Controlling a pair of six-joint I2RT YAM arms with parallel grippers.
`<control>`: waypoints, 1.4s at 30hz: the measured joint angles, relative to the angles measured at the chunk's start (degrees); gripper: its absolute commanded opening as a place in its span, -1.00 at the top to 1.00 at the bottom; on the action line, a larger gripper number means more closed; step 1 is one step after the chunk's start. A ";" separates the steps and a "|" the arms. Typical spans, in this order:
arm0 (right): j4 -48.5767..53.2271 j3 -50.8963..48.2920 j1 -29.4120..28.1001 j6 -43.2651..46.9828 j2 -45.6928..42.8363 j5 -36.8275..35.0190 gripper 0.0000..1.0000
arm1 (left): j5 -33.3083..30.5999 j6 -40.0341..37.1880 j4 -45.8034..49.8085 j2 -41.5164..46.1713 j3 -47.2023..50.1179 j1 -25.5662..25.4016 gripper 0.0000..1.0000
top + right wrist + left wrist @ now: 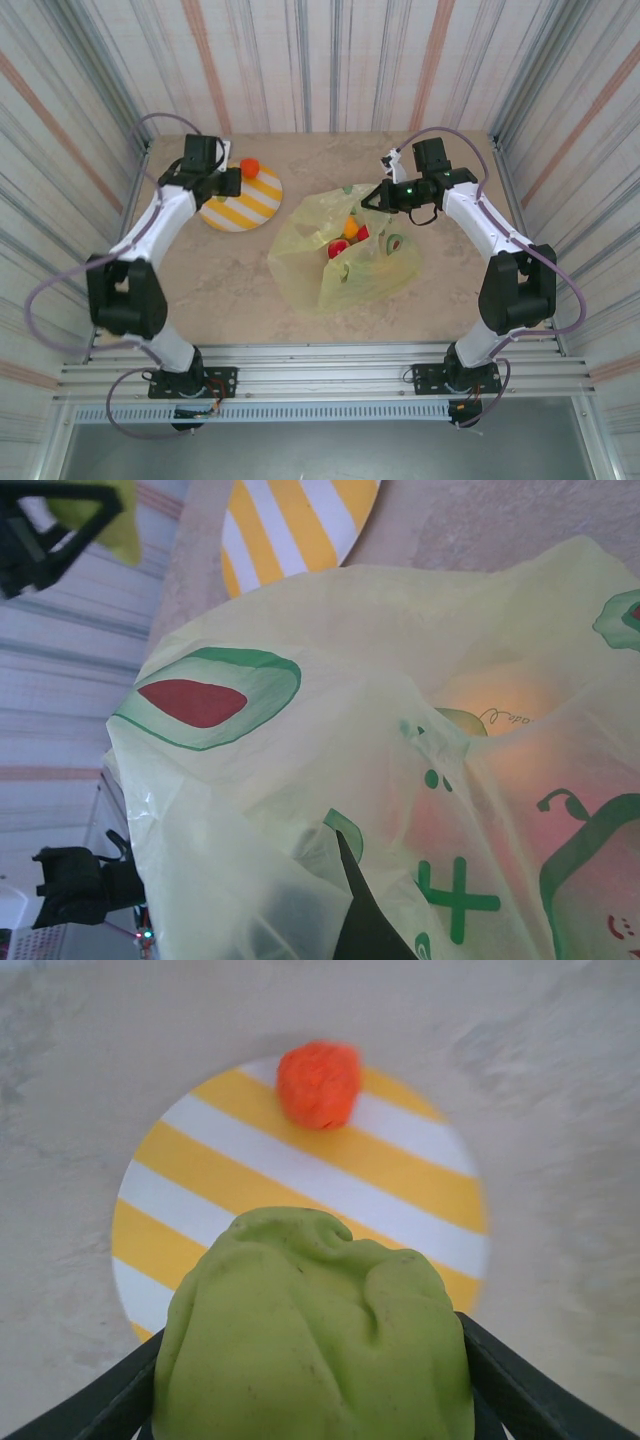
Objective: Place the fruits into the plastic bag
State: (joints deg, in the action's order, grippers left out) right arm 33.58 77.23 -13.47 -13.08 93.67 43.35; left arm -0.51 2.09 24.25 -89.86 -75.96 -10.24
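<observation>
**Left gripper [222, 183] has the green pear-like piece [310, 1330]; plastic bag [300, 268] lies to its right**

Nearest the bases, the plastic bag lies crumpled on the table [220, 290], mid-right, w/ fruits already inside: a yellow one [351, 226] and two red ones [338, 249]. Its long axis runs approx left-right across the table. By my read the mouth opens at the far side.

Just beyond, the right gripper [383, 196] sits at that far rim. In the R wrist view a dark finger [360, 920] is wrapped in film, so it looks pinched on the rim, holding the mouth up.

Farther and to the left, the left gripper hangs over the striped plate [235, 212]. Its fingers [520, 1390] are pressed on the green pear-like piece, clear of the plate. The piece's long axis seems to run along the fingers, narrower end pointing away from the wrist, but it's lumpy so I'm not sure.

Farthest is the orange fruit [250, 166] on the plate's far edge, not yet taken.

Key relation: the bag mouth lies to the left gripper's right and a bit nearer. Plate and bag are near but apart. The R arm is nearer the bag. Next move, I judge: carry the piece right, over the mouth, btwn the held rim and the fruits inside.
</observation>
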 measured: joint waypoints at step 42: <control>-0.20 0.00 0.28 0.00 0.00 0.02 1.00 | 3.15 14.78 -21.51 -4.68 15.30 -34.38 -0.20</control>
State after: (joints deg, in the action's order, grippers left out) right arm 33.39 77.23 -13.19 -13.08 93.67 43.38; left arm 2.63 16.86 2.74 -94.54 -60.66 -44.62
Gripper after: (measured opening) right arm 0.046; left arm 0.624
